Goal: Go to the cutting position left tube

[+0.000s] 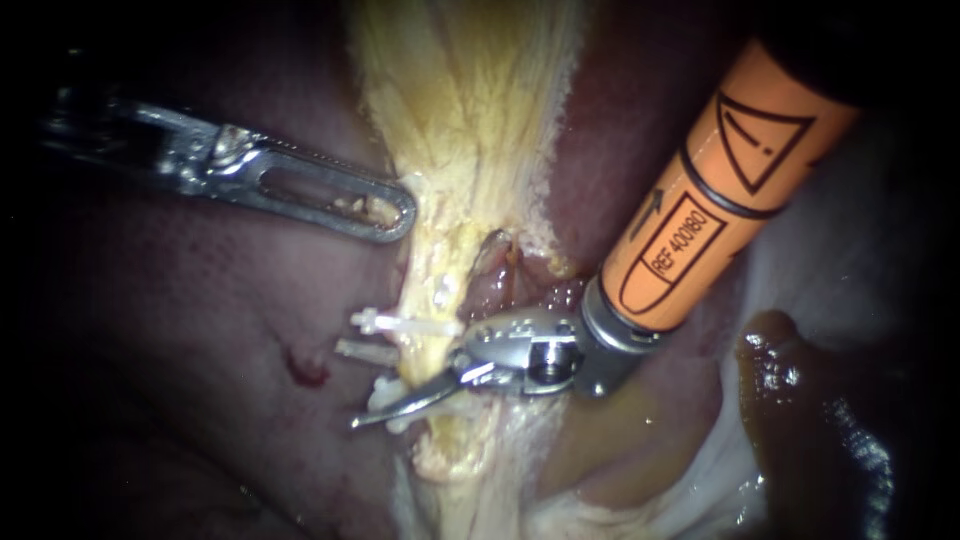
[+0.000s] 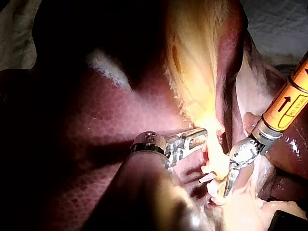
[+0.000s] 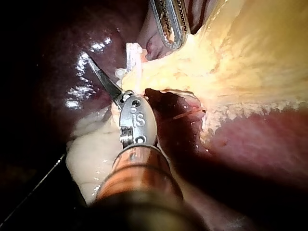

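Landmark: the left tube (image 1: 432, 350), a pale yellow cord running down out of the yellow tissue fan (image 1: 470, 110), with liver (image 1: 200, 330) on both sides. I take it as the left one because a thinner reddish strand (image 1: 503, 265) lies just beside it on the far side. Count: two instruments, one clipped tube, three clips as far as I can make out. Upper white clip (image 1: 405, 324) crosses the tube. Grey clip (image 1: 365, 350) sits just below it, off the tube's liver side. Lower white clip (image 1: 385, 396) is lower again and partly covered. Right instrument (image 1: 375, 415), orange-sleeved, lies across the front of the tube between the upper and lower white clips. That is probably the intended cutting site, since a cut there leaves a clip on each stump. Left instrument (image 1: 385, 212) rests its slotted tip against the edge of the yellow tissue above the tube, well clear of the clips. It is likely there to keep the cord taut and exposed. Open or closed: cannot tell for either instrument from any view. Judgement: approach is nearly complete.
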You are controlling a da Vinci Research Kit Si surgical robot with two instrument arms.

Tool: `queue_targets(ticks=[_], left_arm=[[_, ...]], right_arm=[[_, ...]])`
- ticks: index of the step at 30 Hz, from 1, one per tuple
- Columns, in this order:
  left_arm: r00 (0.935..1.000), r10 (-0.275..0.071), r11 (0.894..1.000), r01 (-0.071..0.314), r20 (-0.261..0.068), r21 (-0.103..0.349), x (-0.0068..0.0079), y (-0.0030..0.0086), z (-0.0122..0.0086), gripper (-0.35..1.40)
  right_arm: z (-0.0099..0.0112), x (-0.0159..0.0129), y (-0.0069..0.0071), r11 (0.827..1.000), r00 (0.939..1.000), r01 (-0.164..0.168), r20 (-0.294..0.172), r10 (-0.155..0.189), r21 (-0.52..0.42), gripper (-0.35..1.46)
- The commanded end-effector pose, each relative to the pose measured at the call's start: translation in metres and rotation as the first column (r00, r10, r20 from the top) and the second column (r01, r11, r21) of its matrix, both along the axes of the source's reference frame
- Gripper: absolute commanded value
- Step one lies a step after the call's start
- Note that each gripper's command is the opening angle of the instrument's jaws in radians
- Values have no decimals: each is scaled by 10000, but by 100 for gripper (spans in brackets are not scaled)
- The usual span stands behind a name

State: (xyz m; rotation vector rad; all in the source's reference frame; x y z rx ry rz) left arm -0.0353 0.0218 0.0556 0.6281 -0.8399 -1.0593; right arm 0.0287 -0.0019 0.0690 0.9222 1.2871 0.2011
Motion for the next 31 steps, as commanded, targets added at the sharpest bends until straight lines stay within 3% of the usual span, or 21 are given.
queue_targets(ticks=[1,15,31], left_arm=[[10000,6,10000,-6,4,4,0,0,0,-35],[10000,17,10000,-17,12,7,2,1,0,-35],[10000,17,10000,-17,12,8,2,1,0,-35]], right_arm=[[-3,-1,1,10000,10000,-52,-44,52,32,142],[-31,-2,-2,9996,9991,108,-409,-97,279,142],[-32,-1,-1,9993,9991,98,-405,-84,350,140]])
